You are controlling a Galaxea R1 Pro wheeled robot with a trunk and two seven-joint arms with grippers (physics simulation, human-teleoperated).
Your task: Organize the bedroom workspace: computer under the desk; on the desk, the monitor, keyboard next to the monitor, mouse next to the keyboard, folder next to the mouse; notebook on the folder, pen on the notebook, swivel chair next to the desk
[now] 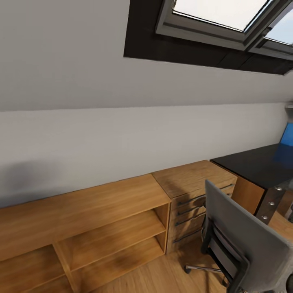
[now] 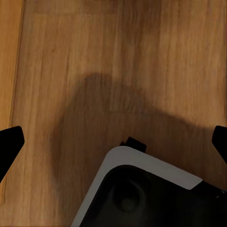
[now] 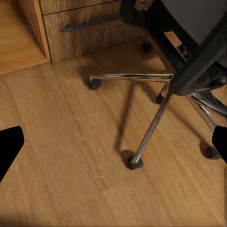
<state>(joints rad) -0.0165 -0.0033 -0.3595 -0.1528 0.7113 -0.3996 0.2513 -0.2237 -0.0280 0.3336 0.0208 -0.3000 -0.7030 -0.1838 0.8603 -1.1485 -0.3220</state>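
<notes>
I see a pale sloped wall (image 1: 122, 81) with a dark-framed skylight (image 1: 228, 20); a low wooden shelf unit (image 1: 81, 219) beside a drawer cabinet (image 1: 195, 191); plank floor (image 3: 71, 142).

I see daylight coming from a bright, washed-out skylight (image 1: 228, 12) overhead, lighting the white wall (image 1: 122, 134) evenly. A soft grey shadow smudges the wall at far left. The head picture looks slightly soft and blurred, with lines tilting toward its edges. Under my left gripper (image 2: 113, 142), a broad, diffuse shadow darkens the wood floor (image 2: 56, 56). Beyond my right gripper (image 3: 113, 142), the chair (image 3: 189, 42) legs cast thin, faint shadows, and their chrome catches pale glints. No harsh glare anywhere.
</notes>
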